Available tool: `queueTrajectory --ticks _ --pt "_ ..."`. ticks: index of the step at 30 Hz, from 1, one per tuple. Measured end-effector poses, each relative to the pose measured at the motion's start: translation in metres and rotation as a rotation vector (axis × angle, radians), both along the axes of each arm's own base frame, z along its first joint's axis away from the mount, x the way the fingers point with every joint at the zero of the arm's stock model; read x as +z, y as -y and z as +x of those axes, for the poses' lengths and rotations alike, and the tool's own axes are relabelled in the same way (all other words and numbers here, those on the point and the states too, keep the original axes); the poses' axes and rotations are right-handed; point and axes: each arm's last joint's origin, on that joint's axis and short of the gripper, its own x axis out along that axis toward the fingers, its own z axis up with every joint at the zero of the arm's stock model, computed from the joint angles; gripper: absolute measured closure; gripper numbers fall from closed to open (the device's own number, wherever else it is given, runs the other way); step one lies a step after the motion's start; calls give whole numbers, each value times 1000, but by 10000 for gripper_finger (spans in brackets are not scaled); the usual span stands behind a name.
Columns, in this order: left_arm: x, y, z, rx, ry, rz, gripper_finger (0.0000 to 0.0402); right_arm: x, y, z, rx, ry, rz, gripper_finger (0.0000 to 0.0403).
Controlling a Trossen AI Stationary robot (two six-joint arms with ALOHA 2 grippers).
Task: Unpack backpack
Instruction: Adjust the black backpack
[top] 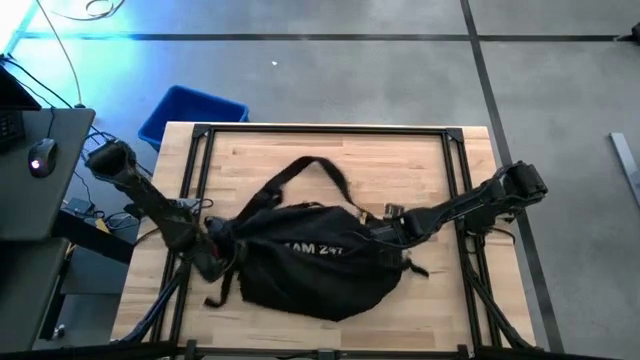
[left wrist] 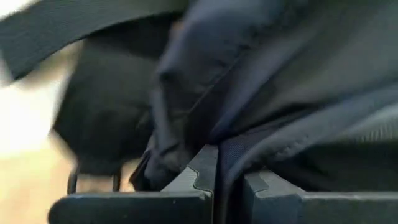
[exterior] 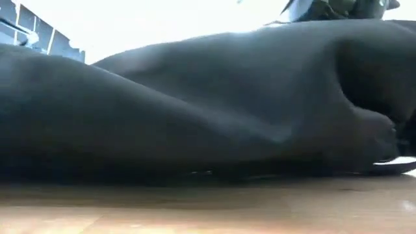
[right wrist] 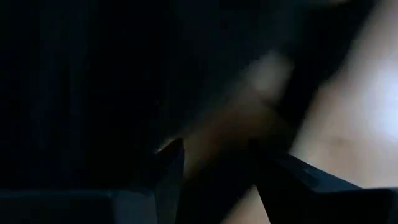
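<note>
The black backpack (top: 310,255) lies on its side in the middle of the wooden table (top: 420,160), white lettering up. In the low view the backpack (exterior: 208,104) fills the picture. Its strap loop (top: 325,168) lies toward the far edge. My left gripper (top: 215,245) is at the backpack's left end, shut on its fabric. My right gripper (top: 385,232) stands open over the backpack's right end, pointing steeply down. In its wrist view, my right gripper (right wrist: 221,177) shows a gap between the fingers, and I cannot tell whether they touch the fabric. My left gripper pinches a fold of the backpack's black fabric (left wrist: 219,155) between its two fingers (left wrist: 199,177), at the bag's left end. The fingers come slanting down from the table's left side. The backpack's body rests on the table; how many layers are caught, I cannot tell.
A blue bin (top: 190,115) stands on the floor beyond the table's far left corner. A dark desk with a mouse (top: 40,160) is to the left. A loose strap end (top: 222,292) lies near the left front. Bare wood shows along the far edge.
</note>
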Motion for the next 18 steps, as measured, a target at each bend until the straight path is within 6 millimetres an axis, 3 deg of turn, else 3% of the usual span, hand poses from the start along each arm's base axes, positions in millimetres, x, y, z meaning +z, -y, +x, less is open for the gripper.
queueTrajectory --ticks 5,9,13,18 --pt "12 -41 28 313 243 195 401 -22 -12 -1 -66 166 239 238" --pt "27 -73 45 447 352 300 401 -20 -17 16 -152 451 385 238" --pt "52 -94 59 257 363 347 401 -13 -19 38 -151 619 463 238" --pt "91 -98 65 -9 357 347 401 3 -20 58 45 629 465 238"
